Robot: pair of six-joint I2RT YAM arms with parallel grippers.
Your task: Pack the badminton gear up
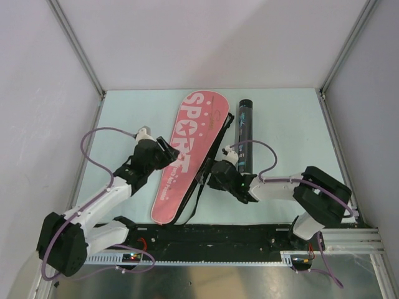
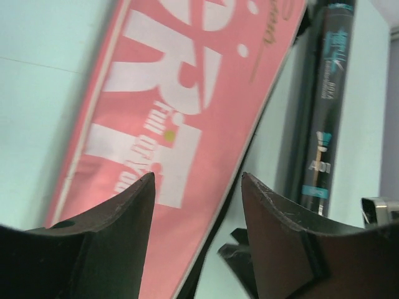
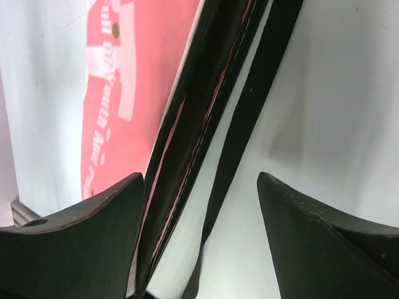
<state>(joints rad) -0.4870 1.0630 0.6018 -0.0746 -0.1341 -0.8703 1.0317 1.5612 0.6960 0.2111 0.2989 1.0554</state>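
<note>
Spread left pincer point(image 1: 168, 150) and right pincer point(image 1: 212, 175) flanking edges of racket case point(image 1: 194, 134)

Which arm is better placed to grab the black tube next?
Likely right. The right hand, open, sits by the near end of the black tube; the left hand is across the pink case from it.

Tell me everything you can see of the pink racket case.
The pink racket case is racket-shaped, fabric-looking, with white SPORT lettering, black edging and a loose black strap along its right edge. It lies flat and diagonal on the table, rounded head far. The left gripper and right gripper flank it, open, not gripping.
</note>
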